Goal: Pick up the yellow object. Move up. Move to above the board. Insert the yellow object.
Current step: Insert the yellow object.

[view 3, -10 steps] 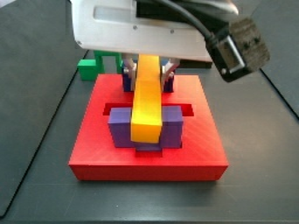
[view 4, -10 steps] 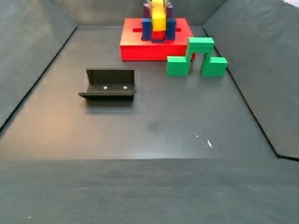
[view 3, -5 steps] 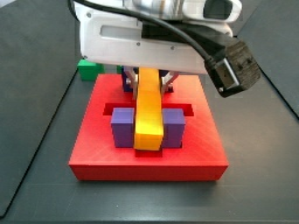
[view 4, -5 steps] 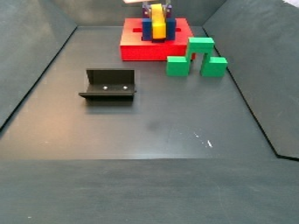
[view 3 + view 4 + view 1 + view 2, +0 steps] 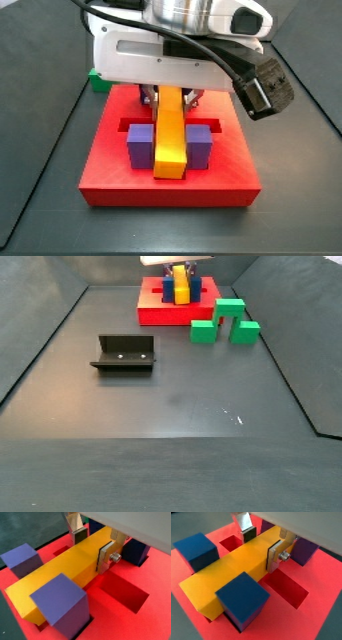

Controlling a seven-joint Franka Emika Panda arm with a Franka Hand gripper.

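Pick, lift and transfer look complete; the insertion is in hand and close to done. The gripper point(image 5: 93, 545) sits low over the board point(image 5: 230, 176), its jaws closed on the far half of the yellow object point(image 5: 63, 574). In both wrist views one silver finger plate point(image 5: 276, 555) presses flat against the bar's side and the opposite finger point(image 5: 246, 528) shows at the other side, so the bar is clamped between them, not merely beside them. The yellow object point(image 5: 170, 140) lies lengthwise down the board's centre line, passing between the near pair of blue-purple posts point(image 5: 140, 147), one post on each side and close against the bar. In a wrist view the bar's top face stands below the level of the post tops point(image 5: 242, 597), and its near end reaches toward the board's front edge. Whether the bar is bottomed out in its recess cannot be told: its underside is hidden in every view. The open recessed slot point(image 5: 126, 589) beside the bar is empty. In the distant side view the board point(image 5: 156, 313) stands at the far end of the floor, with the green arch block point(image 5: 226, 324) just beside it and the fixture point(image 5: 123, 354) well apart. Judgement: what is left is the last seating push if any, then release and withdrawal.
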